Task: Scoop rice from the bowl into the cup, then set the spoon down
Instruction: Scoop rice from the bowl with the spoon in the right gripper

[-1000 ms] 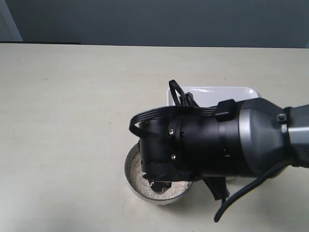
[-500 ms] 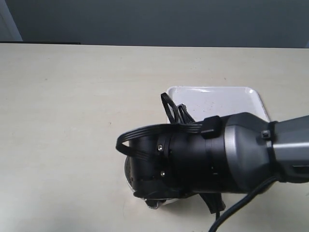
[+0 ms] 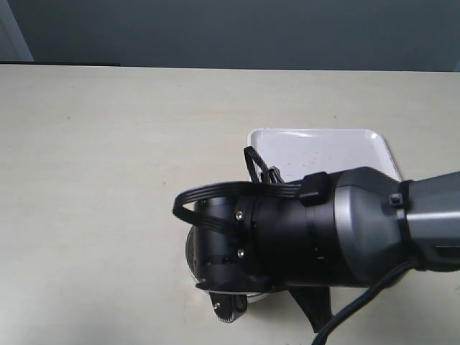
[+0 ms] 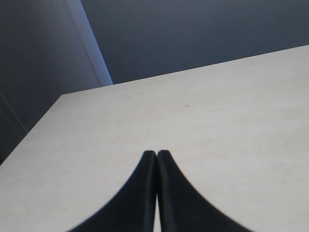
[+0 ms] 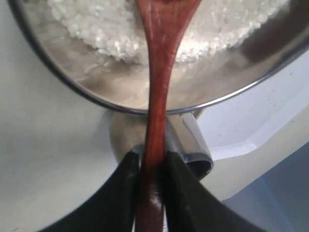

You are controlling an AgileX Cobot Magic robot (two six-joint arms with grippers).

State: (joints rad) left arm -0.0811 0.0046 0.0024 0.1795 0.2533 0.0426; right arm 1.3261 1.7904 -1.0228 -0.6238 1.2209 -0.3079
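Note:
In the right wrist view my right gripper is shut on the thin handle of the reddish-brown wooden spoon. The spoon's oval end reaches over the white rice inside the wide steel bowl. A smaller shiny steel vessel, seemingly the cup, shows just past the bowl's rim behind my fingers. In the exterior view my right arm covers nearly all of the bowl; only a sliver of rim shows there. My left gripper is shut and empty above bare table.
A white rectangular tray lies behind the bowl, and its corner shows beside the cup. The pale table stretches left and back. A dark wall runs behind the table's far edge.
My right arm has swung nearer and lower left over the bowl, hiding the rice that showed one second ago. More of the white tray is uncovered.

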